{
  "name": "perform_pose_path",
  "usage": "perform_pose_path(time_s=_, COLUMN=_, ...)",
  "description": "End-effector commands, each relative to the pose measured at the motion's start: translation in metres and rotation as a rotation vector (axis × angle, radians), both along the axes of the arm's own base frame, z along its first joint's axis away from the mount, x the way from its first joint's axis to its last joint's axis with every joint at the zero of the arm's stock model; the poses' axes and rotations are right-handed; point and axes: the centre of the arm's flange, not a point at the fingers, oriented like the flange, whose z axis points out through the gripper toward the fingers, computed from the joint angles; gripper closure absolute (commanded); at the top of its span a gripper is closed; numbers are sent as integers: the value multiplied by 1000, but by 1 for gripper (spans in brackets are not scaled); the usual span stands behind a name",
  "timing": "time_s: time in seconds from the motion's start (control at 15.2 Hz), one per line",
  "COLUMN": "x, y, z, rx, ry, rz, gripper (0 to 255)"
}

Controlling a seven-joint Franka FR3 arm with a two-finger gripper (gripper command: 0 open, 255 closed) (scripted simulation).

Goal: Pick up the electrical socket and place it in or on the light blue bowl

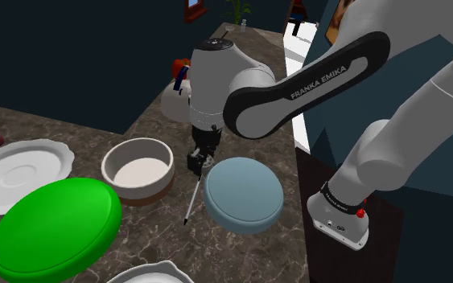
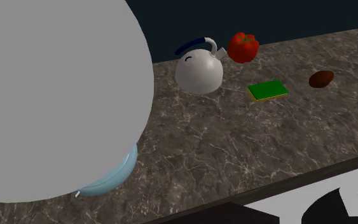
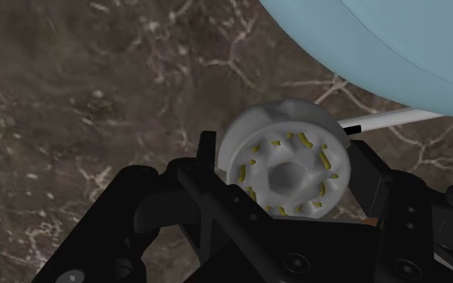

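Note:
A round white socket (image 3: 285, 153) with yellow contacts on its face sits between my black fingers (image 3: 368, 173), which clasp it on both sides. My gripper (image 3: 287, 173) is shut on it, just above the dark marbled counter (image 3: 72, 96). The light blue bowl (image 3: 393, 40) lies right beside the socket. In the shoulder view the gripper (image 1: 200, 158) hangs low over the counter, between a brown-sided bowl and the light blue bowl (image 1: 245, 194). The blue bowl's rim (image 2: 110, 178) peeks out under a large grey arm part in the second exterior view.
A thin white stick (image 1: 192, 197) lies by the blue bowl. A brown bowl (image 1: 138, 169), green disc (image 1: 55, 229) and white plate (image 1: 19, 173) fill the shoulder view's left. A white kettle (image 2: 199, 70), red pepper (image 2: 243, 46), green sponge (image 2: 268, 90) and brown object (image 2: 321, 78) stand farther along.

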Motion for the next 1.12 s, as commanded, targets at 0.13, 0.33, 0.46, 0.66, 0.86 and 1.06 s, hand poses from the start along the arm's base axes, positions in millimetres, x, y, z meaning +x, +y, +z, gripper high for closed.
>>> perform_pose_path(time_s=0.13, x=0, y=0, z=0, rx=0, ry=0, rz=0, gripper=255)
perform_pose_path(time_s=0.33, x=0, y=0, z=16, rx=0, ry=0, rz=0, gripper=255)
perform_pose_path(time_s=0.46, x=0, y=0, z=26, rx=0, ry=0, rz=0, gripper=255)
perform_pose_path(time_s=0.66, x=0, y=0, z=42, rx=0, ry=0, rz=0, gripper=255)
perform_pose_path(time_s=0.86, x=0, y=0, z=58, rx=0, ry=0, rz=0, gripper=255)
perform_pose_path(time_s=1.06, x=0, y=0, z=74, rx=0, ry=0, rz=0, gripper=255)
